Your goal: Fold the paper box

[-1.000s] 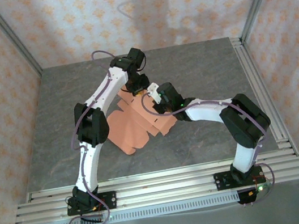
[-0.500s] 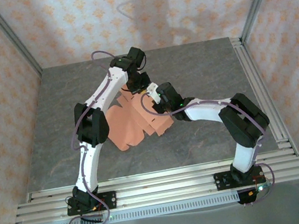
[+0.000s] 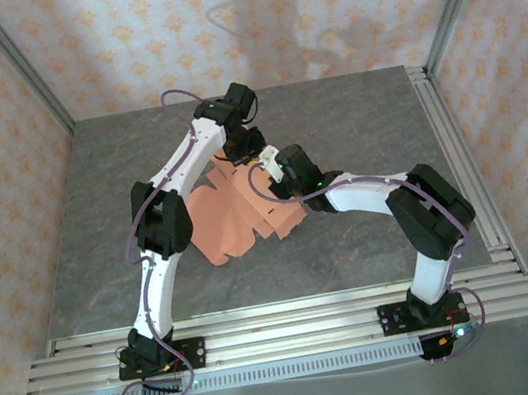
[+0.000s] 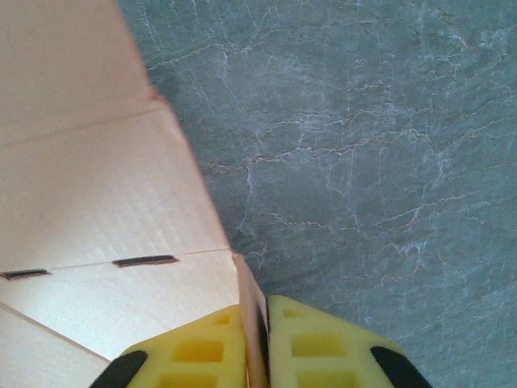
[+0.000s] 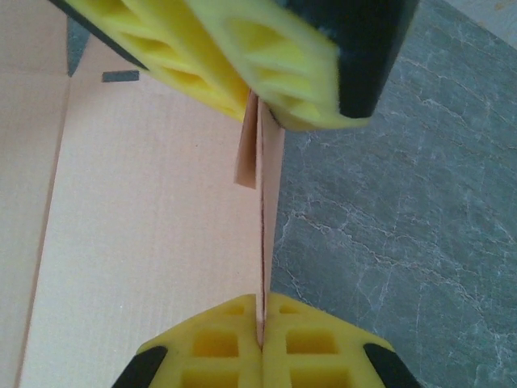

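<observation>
Middle of the top view: the paper box (image 3: 238, 224) lies mostly flat on the grey surface (image 3: 363, 120), with one flap raised. The right claw is clamped tight on that flap; the left is still part open around it. The right claw (image 5: 262, 327) grips its lower end and the left claw (image 4: 258, 327) is at its upper end, facing along the crease. The sheet spreads left of the pinch, so I'd judge the fold goes that way.

Paper box (image 3: 238, 224): salmon-orange die-cut card sheet with slits and creases, unfolded, lying mostly flat at mid-table (image 3: 353, 122), one edge flap raised upright.
</observation>
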{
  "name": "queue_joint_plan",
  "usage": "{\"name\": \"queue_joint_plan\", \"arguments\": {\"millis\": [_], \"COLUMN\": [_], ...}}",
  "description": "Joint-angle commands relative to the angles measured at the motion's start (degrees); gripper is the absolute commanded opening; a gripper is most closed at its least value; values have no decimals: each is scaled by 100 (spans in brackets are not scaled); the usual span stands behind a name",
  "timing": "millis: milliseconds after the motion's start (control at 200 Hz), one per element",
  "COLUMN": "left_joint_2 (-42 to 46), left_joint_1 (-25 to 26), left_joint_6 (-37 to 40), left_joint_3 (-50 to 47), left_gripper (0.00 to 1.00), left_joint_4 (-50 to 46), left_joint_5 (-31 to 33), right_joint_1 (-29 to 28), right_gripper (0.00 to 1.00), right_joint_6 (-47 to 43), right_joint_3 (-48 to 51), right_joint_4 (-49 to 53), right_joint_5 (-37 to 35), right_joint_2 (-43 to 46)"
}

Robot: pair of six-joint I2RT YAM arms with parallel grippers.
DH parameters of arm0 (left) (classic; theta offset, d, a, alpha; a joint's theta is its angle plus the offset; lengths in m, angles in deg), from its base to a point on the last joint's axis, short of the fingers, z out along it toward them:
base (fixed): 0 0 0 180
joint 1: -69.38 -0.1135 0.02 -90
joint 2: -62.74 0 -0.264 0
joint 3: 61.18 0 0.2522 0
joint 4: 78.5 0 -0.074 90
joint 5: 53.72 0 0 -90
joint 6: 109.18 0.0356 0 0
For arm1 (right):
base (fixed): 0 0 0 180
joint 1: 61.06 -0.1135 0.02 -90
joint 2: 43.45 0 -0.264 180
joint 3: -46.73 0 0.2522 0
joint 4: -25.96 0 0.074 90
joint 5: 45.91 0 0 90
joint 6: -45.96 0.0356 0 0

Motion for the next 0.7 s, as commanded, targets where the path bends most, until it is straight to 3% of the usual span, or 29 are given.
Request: {"name": "queue_joint_plan", "arguments": {"millis": [0, 85, 210, 280, 320, 375, 450, 696], "left_joint_2": [343, 356, 360, 365, 379, 436, 589, 1512], "left_joint_1": [91, 91, 92, 92, 89, 91, 69, -219], "left_joint_6": [102, 106, 122, 133, 146, 151, 133, 280], "left_joint_3": [-53, -45, -1, 13, 14, -16, -78, -579], "left_gripper": [30, 28, 9, 9, 15, 37, 55, 89], "left_joint_4": [-137, -147, -160, -177, -195, -195, -203, -34], "left_joint_5": [-90, -30, -80, -87, -77, -34, 134, 681], "right_joint_1": [1, 3, 3, 3, 3, 3, 3, 63], "right_gripper": [0, 0, 0, 0, 0, 0, 0, 0], "right_joint_6": [-47, -66, -93, -93, -95, -77, -74, -43], "right_joint_3": [-234, -262, -278, -273, -269, -284, -295, -199], "right_joint_4": [-18, 51, 83, 100, 104, 154, 200, 203], "right_joint_5": [30, 26, -7, -34, -44, -65, -136, -210], "right_joint_2": [-55, -51, -30, -23, -7, 3, 2, 63]}}
